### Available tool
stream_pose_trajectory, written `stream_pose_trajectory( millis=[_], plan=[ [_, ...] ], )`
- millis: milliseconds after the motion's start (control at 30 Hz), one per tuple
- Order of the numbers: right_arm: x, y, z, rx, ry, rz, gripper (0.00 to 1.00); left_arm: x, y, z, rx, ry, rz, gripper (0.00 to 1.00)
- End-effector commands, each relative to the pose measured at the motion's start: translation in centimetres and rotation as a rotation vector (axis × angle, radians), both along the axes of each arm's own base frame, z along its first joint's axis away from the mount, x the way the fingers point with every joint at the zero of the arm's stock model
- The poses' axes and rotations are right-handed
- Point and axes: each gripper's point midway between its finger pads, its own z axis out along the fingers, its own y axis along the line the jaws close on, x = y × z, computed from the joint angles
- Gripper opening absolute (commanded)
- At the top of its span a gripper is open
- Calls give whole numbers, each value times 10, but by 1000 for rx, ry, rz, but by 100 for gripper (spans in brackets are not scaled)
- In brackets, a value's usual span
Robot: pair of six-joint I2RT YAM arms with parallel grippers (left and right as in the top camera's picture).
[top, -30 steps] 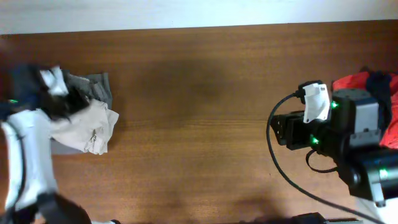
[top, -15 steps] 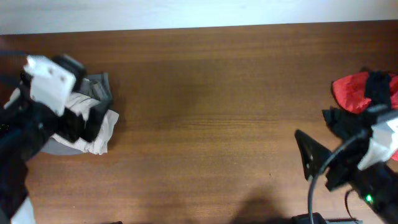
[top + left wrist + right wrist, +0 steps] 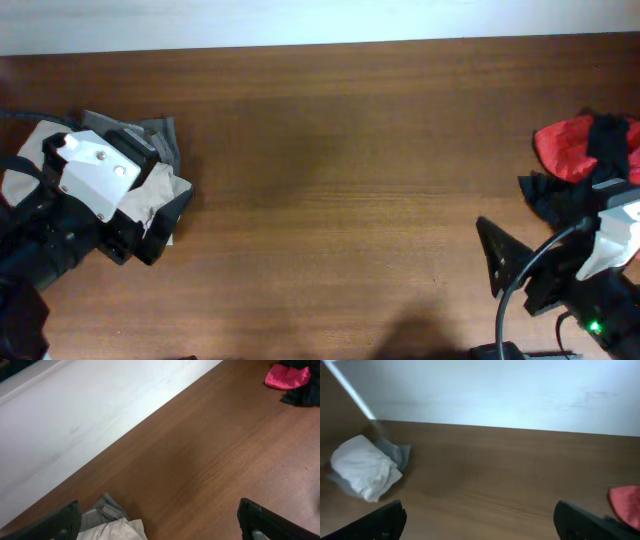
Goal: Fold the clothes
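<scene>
Crumpled beige-khaki shorts (image 3: 24, 172) lie on darker grey shorts (image 3: 162, 134) at the table's left edge, largely covered by my left arm. My left gripper (image 3: 162, 525) is open high above the beige shorts (image 3: 116, 531) and grey shorts (image 3: 102, 511); nothing sits between the fingers. A red garment (image 3: 563, 142) and black garments (image 3: 545, 195) are heaped at the right edge. My right gripper (image 3: 485, 522) is open and empty above the wood near the front right, one black finger (image 3: 495, 258) showing from overhead. It faces the beige pile (image 3: 362, 467).
The brown wooden table (image 3: 330, 170) runs back to a white wall (image 3: 75, 415). A black cable (image 3: 515, 290) loops beside my right arm. The red garment (image 3: 625, 500) shows at the right wrist view's right edge.
My left gripper opened and let go of the beige shorts, and the arm rose. My right arm rose, moved toward the front right and opened.
</scene>
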Motion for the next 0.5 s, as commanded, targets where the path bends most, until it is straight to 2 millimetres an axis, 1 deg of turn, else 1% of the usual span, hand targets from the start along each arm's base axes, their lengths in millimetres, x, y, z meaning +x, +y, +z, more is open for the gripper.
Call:
stream_pose_trajectory(
  millis=[0, 67, 100, 167, 333, 400, 467],
  plan=[
    [-6, 17, 3, 34, -1, 102, 99, -3, -4, 3, 7, -17, -30, 99],
    [-8, 20, 3, 42, 0, 122, 99, -3, -4, 3, 8, -17, -30, 99],
    [-10, 19, -4, 37, 32, 116, 99, -3, -4, 3, 7, -17, -30, 99],
    [-8, 5, -11, 2, 54, 37, 99, -3, -4, 3, 7, -17, -30, 99],
    [1, -36, -13, -105, 37, -188, 99, -3, -4, 3, 8, -17, -30, 99],
    [-1, -46, -14, -184, 21, -212, 99, -2, -4, 3, 7, -16, -30, 99],
    [-4, -50, -14, -234, 7, -216, 99, -2, -4, 3, 7, -16, -30, 99]
  ],
)
